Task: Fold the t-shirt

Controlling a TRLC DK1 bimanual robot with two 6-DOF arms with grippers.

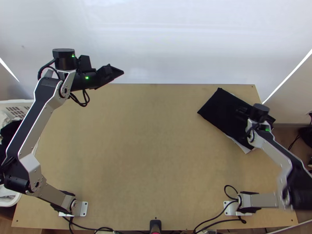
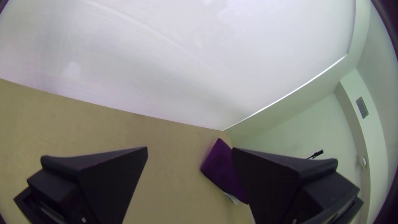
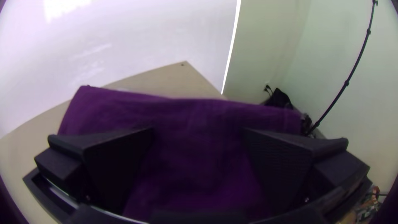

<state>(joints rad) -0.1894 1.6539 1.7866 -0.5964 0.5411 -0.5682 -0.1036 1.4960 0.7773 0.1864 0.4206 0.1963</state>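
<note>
Nearest the top view's camera, the left arm (image 1: pixel 41 97) stood raised over the table's (image 1: pixel 136 156) left side, its left gripper (image 1: pixel 121 72) by the far edge. The shirt (image 1: pixel 218 110) lay folded in a flat oblong at the table's far right, long axis slanting from the far edge toward the right edge; its neck end couldn't be told. A pale layer (image 1: pixel 246 149) showed beneath. The right gripper (image 1: pixel 239 113) was above the shirt.

In the left wrist view, the left gripper's fingers were spread around nothing.

In the right wrist view, the right gripper's fingers stood wide apart, the shirt stretching across beyond them.
</note>
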